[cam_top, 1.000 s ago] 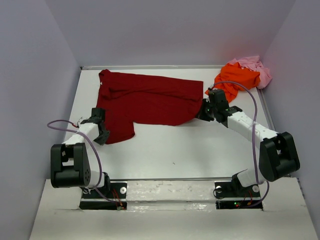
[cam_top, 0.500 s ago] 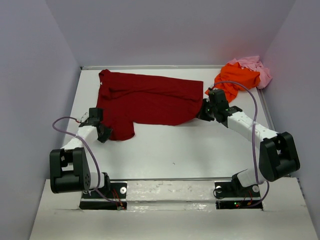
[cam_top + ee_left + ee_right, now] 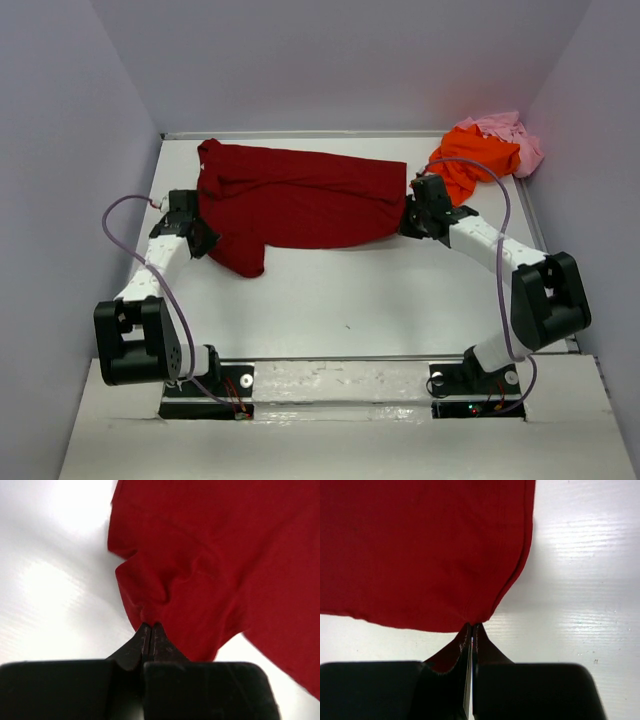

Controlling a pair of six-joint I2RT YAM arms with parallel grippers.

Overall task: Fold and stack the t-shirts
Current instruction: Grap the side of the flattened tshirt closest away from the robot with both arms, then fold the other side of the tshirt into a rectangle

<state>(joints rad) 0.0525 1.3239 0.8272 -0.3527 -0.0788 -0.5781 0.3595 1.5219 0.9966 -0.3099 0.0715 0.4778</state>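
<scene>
Two pinches now hold the red shirt (image 3: 300, 200), which is partly lifted off the table: my left gripper (image 3: 150, 630) has just clamped its left edge (cloth bunching there), and my right gripper (image 3: 471, 628) nips its right corner. Folding is under way, I judge.

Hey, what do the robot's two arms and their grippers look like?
The left arm and right arm have white links joined by chunky black joints. The left gripper and right gripper are black and taper to thin tips. A thin purple cable loops along each arm.
</scene>
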